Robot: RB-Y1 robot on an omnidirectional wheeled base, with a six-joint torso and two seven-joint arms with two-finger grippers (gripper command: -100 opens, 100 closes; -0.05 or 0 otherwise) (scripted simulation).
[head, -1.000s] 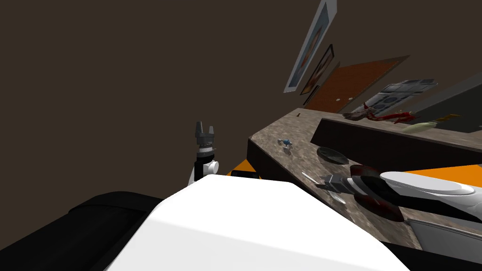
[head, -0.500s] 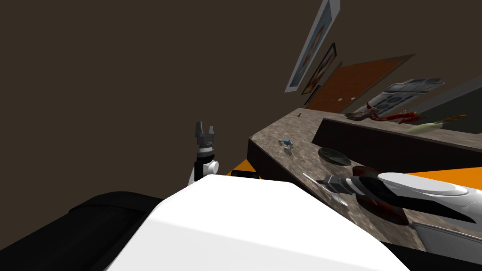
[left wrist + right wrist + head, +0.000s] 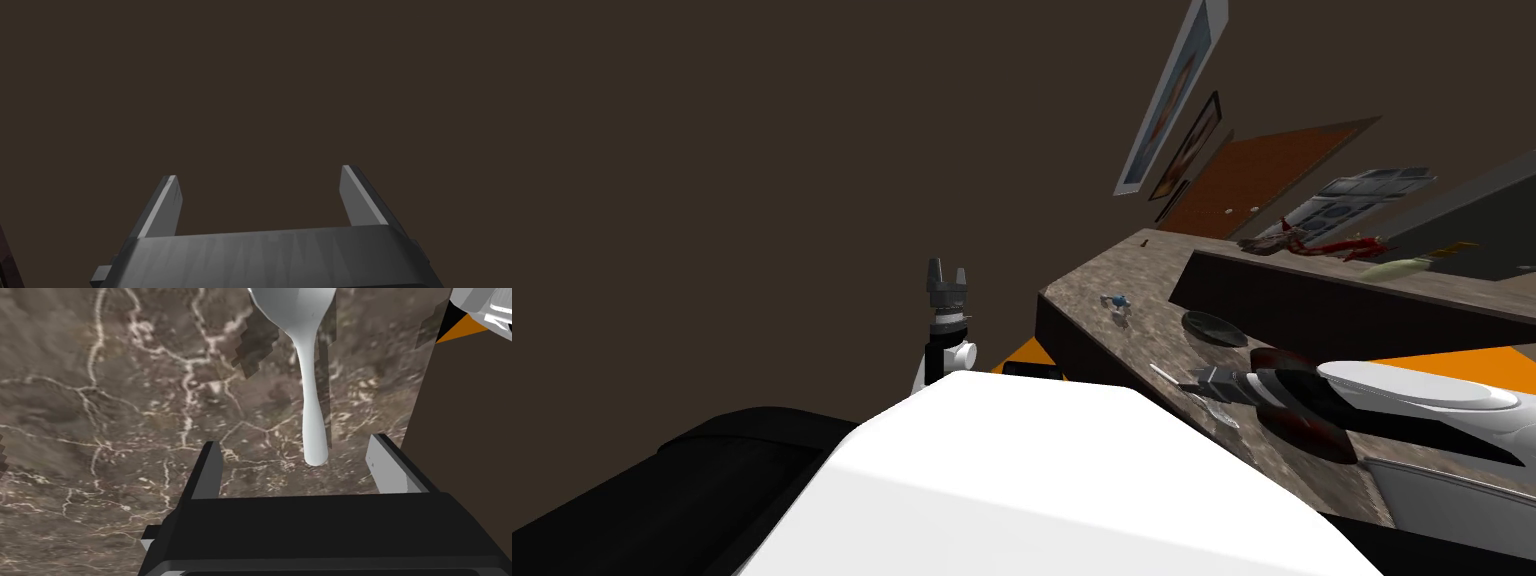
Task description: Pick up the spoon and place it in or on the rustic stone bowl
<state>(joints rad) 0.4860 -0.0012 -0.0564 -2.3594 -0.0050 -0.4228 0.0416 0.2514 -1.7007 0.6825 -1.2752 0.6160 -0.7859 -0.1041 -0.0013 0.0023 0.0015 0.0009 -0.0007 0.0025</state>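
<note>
The right hand (image 3: 296, 440) hangs over the brown, pale-veined tabletop (image 3: 100, 413) with its two fingers spread apart and clamped on nothing. The white spoon (image 3: 311, 388) lies flat on the tabletop. The end of its handle reaches into the gap between the fingers, nearer one finger than the other and touching neither, and its rounded end points away from the hand. In the head view a dark, red-streaked bowl (image 3: 1312, 432) sits on the tabletop just beside the spoon, partly under the right forearm, and a shallow dark dish (image 3: 1212, 326) rests a little farther along. A small blue and white thing (image 3: 1117, 302) stands near that dish, well apart from the spoon. The left hand (image 3: 947, 270) is raised upright off the tabletop's edge, its fingers apart and holding nothing. Against half a second ago the whole head view has slid slightly, which is my head's own move. The right hand, spoon and bowl lie in the same relation as then.
</note>
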